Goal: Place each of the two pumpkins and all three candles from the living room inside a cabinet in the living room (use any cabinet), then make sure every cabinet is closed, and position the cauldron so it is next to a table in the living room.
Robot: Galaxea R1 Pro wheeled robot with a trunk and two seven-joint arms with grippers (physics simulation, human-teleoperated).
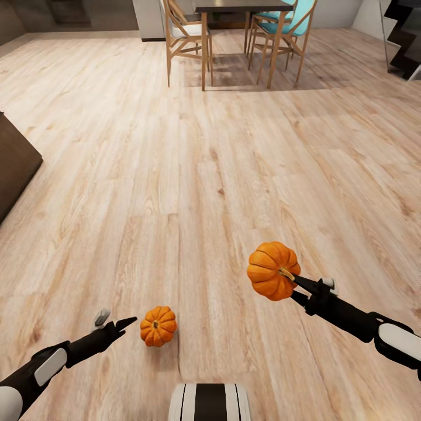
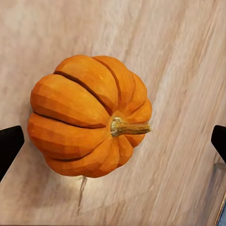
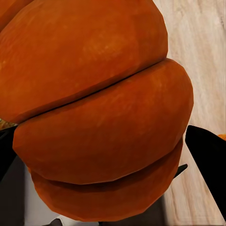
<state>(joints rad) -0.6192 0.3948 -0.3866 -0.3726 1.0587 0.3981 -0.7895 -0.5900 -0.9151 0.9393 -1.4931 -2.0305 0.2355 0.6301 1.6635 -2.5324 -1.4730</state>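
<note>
The right gripper squeezes a round orange ribbed pumpkin up in the air. The left gripper is wide open beside a second orange pumpkin on the pale wood floor. A dark wooden table with chairs stands far off, leaving lots of bare floor between.

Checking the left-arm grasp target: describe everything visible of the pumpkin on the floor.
The small ribbed orange pumpkin on the floor is squat and round, with deep grooves between its lobes and a short tan-brown stem. It rests on the pale wood plank floor, casting a small shadow. The left gripper sits just beside it, fingers spread to either side without touching. The skin looks matte and undamaged.
</note>
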